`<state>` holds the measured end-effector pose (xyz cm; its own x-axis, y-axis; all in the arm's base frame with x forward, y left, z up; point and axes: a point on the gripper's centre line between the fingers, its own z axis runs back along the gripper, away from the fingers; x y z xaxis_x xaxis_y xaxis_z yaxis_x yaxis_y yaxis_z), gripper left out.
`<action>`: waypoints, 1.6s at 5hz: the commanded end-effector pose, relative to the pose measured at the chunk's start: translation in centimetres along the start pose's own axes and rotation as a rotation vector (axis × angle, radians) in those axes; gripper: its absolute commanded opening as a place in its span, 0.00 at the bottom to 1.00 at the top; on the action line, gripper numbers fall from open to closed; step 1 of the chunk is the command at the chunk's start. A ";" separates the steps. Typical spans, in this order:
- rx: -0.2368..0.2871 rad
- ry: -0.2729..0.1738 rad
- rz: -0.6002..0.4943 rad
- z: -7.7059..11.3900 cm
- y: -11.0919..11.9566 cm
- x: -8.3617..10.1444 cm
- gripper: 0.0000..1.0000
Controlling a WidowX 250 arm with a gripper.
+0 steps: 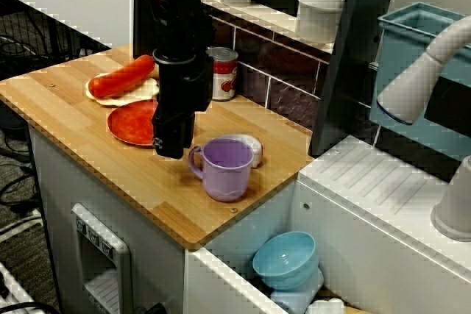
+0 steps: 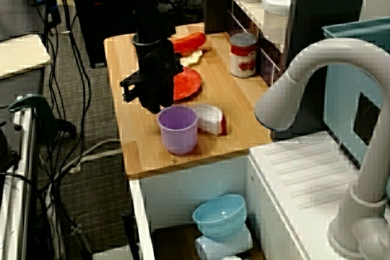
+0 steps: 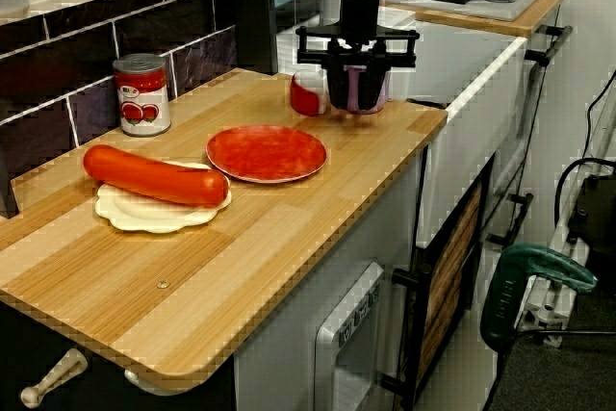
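— While our gripper [image 1: 169, 148] hangs low just left of the purple mug [image 1: 224, 169], close to its handle [image 1: 194, 161], are the jaws apart or together?
— They are partly apart. The mug stands upright on the wooden counter [image 1: 73, 101], near the right edge.
— It looks to us like smooth, light plastic, round and hollow. A sideways bump could tip it or slide it off. The glossy red plate [image 1: 131, 123] lies just left.
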<state>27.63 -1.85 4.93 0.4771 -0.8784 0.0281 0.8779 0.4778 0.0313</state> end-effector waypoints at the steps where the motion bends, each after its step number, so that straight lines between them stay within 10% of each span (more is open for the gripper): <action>1: 0.028 -0.018 -0.002 0.6 1.0 1.1 0.00; 6: -0.116 0.005 -0.051 -2.1 -0.8 10.0 0.00; 8: -0.143 -0.012 -0.022 -1.5 0.1 8.3 0.00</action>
<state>30.79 -9.41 2.26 0.4561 -0.8899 0.0080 0.8806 0.4500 -0.1485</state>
